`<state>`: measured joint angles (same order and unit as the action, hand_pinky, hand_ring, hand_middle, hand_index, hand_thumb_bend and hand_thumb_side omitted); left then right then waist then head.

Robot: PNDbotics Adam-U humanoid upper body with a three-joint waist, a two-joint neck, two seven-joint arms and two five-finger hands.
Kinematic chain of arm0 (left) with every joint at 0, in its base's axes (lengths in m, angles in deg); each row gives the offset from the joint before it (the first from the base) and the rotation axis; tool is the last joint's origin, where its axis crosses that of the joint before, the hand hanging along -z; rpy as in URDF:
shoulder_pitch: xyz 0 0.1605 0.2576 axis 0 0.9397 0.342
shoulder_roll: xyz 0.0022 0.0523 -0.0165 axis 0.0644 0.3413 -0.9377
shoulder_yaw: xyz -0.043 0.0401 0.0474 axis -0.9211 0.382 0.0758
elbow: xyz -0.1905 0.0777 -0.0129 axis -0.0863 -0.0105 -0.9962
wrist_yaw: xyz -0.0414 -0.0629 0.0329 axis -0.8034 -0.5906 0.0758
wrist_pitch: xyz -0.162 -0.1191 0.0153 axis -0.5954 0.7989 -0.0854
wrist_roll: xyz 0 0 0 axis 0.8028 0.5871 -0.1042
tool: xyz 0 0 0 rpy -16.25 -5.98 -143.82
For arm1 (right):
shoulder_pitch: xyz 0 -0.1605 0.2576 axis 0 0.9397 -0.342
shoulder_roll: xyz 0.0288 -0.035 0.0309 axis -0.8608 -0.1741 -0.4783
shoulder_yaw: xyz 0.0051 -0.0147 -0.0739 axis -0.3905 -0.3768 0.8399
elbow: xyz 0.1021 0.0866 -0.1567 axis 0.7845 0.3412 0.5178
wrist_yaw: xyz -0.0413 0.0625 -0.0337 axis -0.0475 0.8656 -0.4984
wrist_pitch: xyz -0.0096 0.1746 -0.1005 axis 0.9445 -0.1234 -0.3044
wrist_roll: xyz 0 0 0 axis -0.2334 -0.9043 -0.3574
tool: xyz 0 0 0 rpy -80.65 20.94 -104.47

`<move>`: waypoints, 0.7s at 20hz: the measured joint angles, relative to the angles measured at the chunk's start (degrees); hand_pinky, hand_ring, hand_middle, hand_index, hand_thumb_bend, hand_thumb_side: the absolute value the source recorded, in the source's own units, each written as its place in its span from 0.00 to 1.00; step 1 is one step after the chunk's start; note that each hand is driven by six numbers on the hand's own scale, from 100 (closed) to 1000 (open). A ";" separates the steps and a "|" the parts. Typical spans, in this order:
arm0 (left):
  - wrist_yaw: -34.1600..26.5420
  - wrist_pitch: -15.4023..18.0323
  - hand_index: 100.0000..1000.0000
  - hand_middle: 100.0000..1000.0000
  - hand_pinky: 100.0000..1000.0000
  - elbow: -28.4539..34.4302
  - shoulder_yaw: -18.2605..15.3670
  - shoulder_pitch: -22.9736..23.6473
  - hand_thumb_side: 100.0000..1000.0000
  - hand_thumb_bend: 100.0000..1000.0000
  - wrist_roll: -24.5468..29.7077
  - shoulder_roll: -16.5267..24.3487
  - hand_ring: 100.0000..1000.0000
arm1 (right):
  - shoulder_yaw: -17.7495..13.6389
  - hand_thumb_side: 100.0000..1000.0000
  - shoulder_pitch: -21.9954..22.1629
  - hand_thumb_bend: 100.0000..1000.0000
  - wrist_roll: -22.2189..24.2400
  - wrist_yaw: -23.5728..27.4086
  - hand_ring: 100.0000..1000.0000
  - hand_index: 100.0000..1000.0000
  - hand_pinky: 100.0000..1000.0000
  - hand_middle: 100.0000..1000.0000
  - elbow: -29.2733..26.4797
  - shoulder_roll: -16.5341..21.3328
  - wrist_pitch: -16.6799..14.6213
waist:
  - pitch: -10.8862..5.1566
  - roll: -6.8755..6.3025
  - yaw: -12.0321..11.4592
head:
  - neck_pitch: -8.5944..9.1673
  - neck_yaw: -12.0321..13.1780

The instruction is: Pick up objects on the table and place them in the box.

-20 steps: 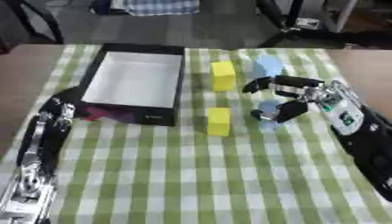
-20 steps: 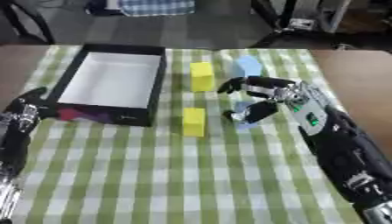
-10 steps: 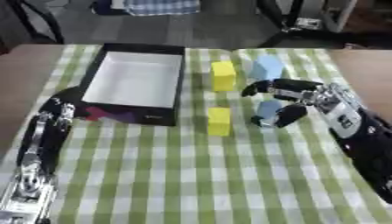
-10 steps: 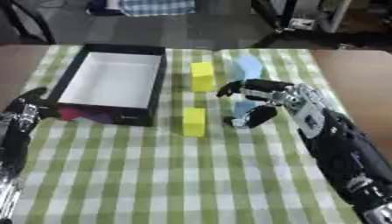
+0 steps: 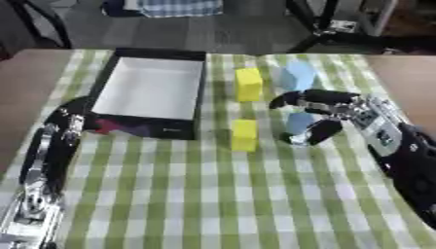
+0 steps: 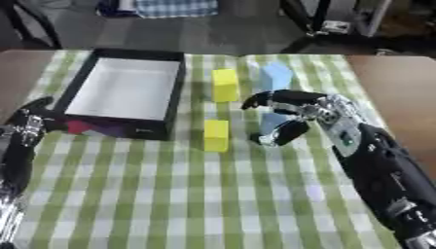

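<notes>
While palm-down over cloth | right hand [image 5: 328,114] open round light-blue block [image 5: 299,122]

2 yellow blocks [image 5: 248,83] [image 5: 244,134], 2 blue blocks [image 5: 297,74] [image 5: 299,121]; black box [image 5: 115,118] open.

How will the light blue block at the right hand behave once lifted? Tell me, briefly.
The light blue block looks like a solid, flat-faced piece, so it probably stays stiff and will not roll. It is small against the right hand, so likely light. The fingers and thumb are spread on either side of it; its smooth faces might let it slip or twist.
</notes>
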<state>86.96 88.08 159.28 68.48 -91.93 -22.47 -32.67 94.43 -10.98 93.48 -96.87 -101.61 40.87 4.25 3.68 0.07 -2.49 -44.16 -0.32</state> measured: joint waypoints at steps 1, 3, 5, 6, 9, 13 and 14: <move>0.00 0.00 0.82 0.53 0.77 0.00 0.00 0.00 0.73 0.01 0.00 0.00 0.52 | 0.00 0.51 0.19 0.20 -0.01 0.00 0.90 0.94 0.92 0.92 -0.12 0.04 -0.01 | 0.00 0.00 0.00 | 0.00 0.01; 0.00 0.00 0.82 0.53 0.77 0.00 0.00 0.00 0.73 0.01 0.00 0.00 0.52 | 0.00 0.52 0.35 0.20 -0.01 0.00 0.90 0.94 0.92 0.92 -0.32 0.26 0.00 | 0.00 0.00 0.04 | 0.00 0.04; 0.00 0.00 0.82 0.53 0.77 0.00 0.00 0.00 0.73 0.01 0.00 0.00 0.52 | 0.00 0.52 0.45 0.20 0.01 0.00 0.90 0.94 0.92 0.92 -0.41 0.59 0.04 | 0.00 0.00 0.05 | 0.00 0.13; 0.00 0.00 0.82 0.53 0.77 0.00 0.00 0.00 0.73 0.01 0.00 0.00 0.52 | 0.00 0.52 0.60 0.20 0.03 0.00 0.90 0.94 0.92 0.92 -0.47 0.65 0.07 | 0.00 0.00 0.06 | 0.00 0.17; 0.00 0.00 0.82 0.53 0.77 0.00 0.00 0.00 0.73 0.01 0.00 0.00 0.52 | -0.03 0.52 0.81 0.19 0.06 0.01 0.90 0.94 0.92 0.91 -0.50 0.92 0.32 | 0.00 0.00 0.07 | 0.00 0.21; 0.00 0.00 0.82 0.53 0.77 0.00 0.00 0.00 0.73 0.01 0.00 0.00 0.52 | -0.37 0.52 0.92 0.19 0.15 0.01 0.89 0.94 0.92 0.91 -0.49 1.03 0.71 | 0.00 0.00 0.07 | 0.00 0.24; 0.00 0.00 0.82 0.53 0.77 0.00 0.00 0.00 0.73 0.01 0.00 0.00 0.52 | -0.41 0.52 1.05 0.19 0.14 0.01 0.89 0.93 0.92 0.91 -0.48 1.09 0.78 | 0.00 0.00 0.07 | 0.00 0.24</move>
<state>86.96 88.08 159.28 68.48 -91.93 -22.46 -32.67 94.01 -9.93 93.62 -96.86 -102.10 41.96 5.02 3.68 0.07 -2.42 -44.16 -0.08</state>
